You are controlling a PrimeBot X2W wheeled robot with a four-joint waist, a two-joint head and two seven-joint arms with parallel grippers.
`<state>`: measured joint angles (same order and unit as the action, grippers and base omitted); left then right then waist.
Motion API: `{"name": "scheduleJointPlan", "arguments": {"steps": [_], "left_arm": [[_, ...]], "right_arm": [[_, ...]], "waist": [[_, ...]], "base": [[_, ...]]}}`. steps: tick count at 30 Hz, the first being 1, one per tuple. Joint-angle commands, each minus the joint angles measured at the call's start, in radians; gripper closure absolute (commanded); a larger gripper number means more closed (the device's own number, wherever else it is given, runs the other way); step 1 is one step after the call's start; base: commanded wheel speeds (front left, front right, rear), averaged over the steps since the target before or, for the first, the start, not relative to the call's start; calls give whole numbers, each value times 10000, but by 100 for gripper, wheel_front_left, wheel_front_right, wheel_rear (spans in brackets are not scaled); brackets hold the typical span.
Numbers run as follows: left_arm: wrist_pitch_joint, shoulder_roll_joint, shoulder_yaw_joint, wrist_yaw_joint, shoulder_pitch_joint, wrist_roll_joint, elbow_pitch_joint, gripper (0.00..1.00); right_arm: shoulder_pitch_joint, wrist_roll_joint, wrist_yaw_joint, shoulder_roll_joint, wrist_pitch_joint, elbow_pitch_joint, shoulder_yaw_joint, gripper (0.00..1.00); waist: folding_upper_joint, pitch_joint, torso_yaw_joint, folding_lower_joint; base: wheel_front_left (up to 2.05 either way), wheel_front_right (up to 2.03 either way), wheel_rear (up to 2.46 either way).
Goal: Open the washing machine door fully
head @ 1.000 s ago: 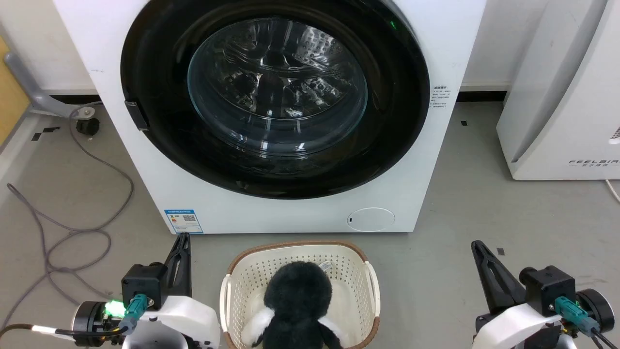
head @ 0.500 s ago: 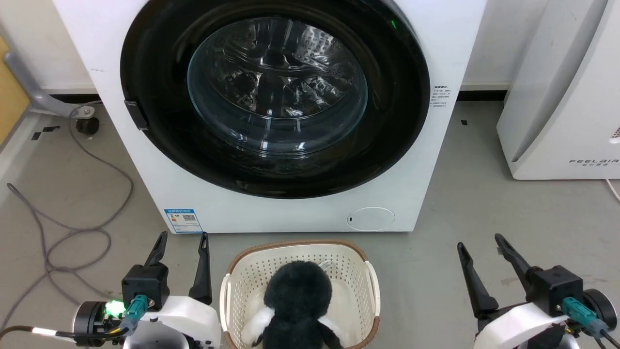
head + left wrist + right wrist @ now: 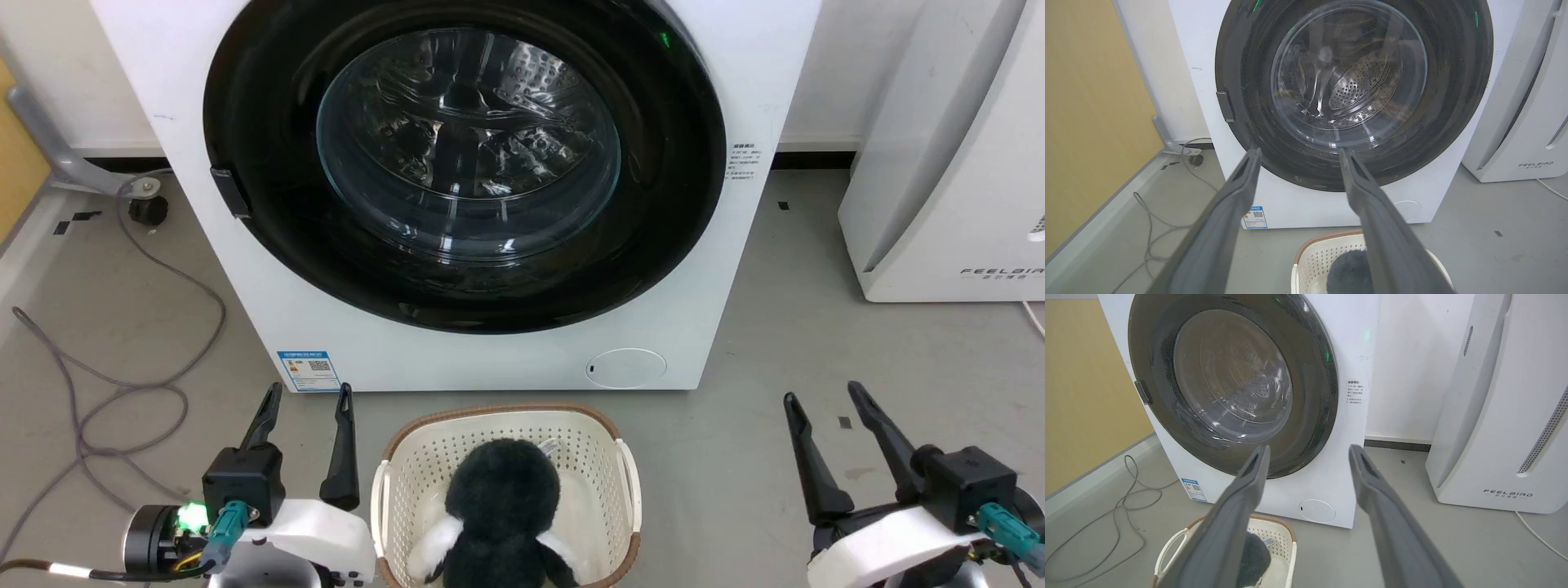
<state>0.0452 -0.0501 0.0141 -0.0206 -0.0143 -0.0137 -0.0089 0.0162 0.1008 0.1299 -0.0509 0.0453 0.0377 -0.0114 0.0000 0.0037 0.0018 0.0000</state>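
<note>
The white washing machine (image 3: 490, 359) stands straight ahead with its round glossy black door (image 3: 669, 204) lying flat against the front, the clear glass bowl at its centre. A small dark part sits on the door's left edge (image 3: 229, 192). My left gripper (image 3: 310, 394) is open at the lower left, well short of the machine. My right gripper (image 3: 821, 394) is open at the lower right, also apart from it. The door (image 3: 1457, 102) fills the upper left wrist view beyond the open fingers (image 3: 1237, 183). In the right wrist view the door (image 3: 1310, 396) lies beyond the spread fingers (image 3: 1372, 477).
A cream basket (image 3: 624, 490) holding a dark plush toy (image 3: 502, 506) stands on the floor between my grippers, just before the machine. A white FEELBIRD appliance (image 3: 947, 163) stands at the right. Grey cables (image 3: 122, 384) loop over the floor at the left.
Both grippers went from shut to open over the last second. The right gripper has since risen a little. The door has not moved.
</note>
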Motion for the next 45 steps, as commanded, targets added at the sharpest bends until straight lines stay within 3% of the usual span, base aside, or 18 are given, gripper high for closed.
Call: {"name": "scheduleJointPlan", "arguments": {"steps": [1,13,14,15,17,24,30,34,45], "left_arm": [[88,-2,3,-79,29,-96,-74,0],[340,-2,90,-211,37,-153,-163,0],[360,-2,98,-222,40,-160,-169,0],[381,-2,102,-233,43,-169,-174,0],[423,-2,105,-250,48,-184,-184,0],[569,-1,78,-295,64,-223,-214,0],[695,-1,81,-325,68,-231,-222,0],[778,-1,91,-346,45,-238,-243,0],[987,-1,72,-379,-212,-231,-365,0]], "right_arm": [[96,183,2,1,90,100,-30,0],[115,700,2,2,342,261,-47,0],[122,747,2,2,362,270,-26,71],[136,842,3,2,383,272,-7,100],[162,1454,3,2,424,240,-60,100],[207,5909,3,3,571,-13,-34,100],[251,8783,3,3,147,-50,-45,100],[155,9929,4,3,-316,-288,-354,100],[-1233,11198,4,-224,-898,-1478,-1279,100]], "waist": [[0,4,3,0],[0,6,63,0],[0,7,69,0],[0,7,75,0],[0,7,83,0],[0,21,116,0],[0,48,141,0],[0,109,175,0],[0,666,314,0]], "base": [[0,0,0],[0,0,0],[0,0,0],[0,0,0],[0,0,0],[0,0,0],[0,0,0],[0,0,0],[0,0,0]]}}
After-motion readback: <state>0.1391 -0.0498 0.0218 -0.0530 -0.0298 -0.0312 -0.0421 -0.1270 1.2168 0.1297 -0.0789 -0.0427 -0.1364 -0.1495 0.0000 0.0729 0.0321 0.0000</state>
